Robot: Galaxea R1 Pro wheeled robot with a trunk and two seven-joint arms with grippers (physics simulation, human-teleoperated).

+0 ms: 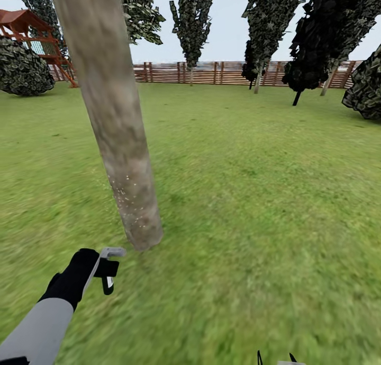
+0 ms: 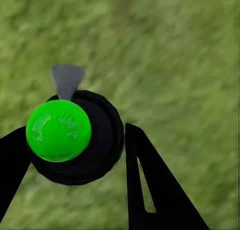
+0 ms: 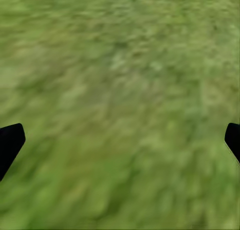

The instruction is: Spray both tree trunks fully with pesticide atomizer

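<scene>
- Leaning across the left half of the head view, a tree trunk of blotchy grey-beige bark meets the grass just ahead of the left arm; whitish pesticide specks dot its lower part.
- Low at the left of that view, the left hand is clenched on the pesticide atomizer, whose grey trigger head points toward the base of the trunk and sits near it without touching. A white label shows on the black bottle, but any writing on it is too small to read.
- At the bottom edge, right of centre, two dark tips of the right hand just enter the head view.
- Farther back stand more trees with dark jagged crowns, a round dark bush, a brown slat fence and a red-brown wooden play structure at the upper left.
- From the left wrist view, the atomizer appears end-on as a round black body with a bright green ball over it and the grey nozzle beyond, set between the two black fingers over blurred grass. No brand or lettering can be read.
- From the right wrist view, the right hand is released, its two dark fingertips at opposite edges, well apart, with nothing between them but mottled green grass.
</scene>
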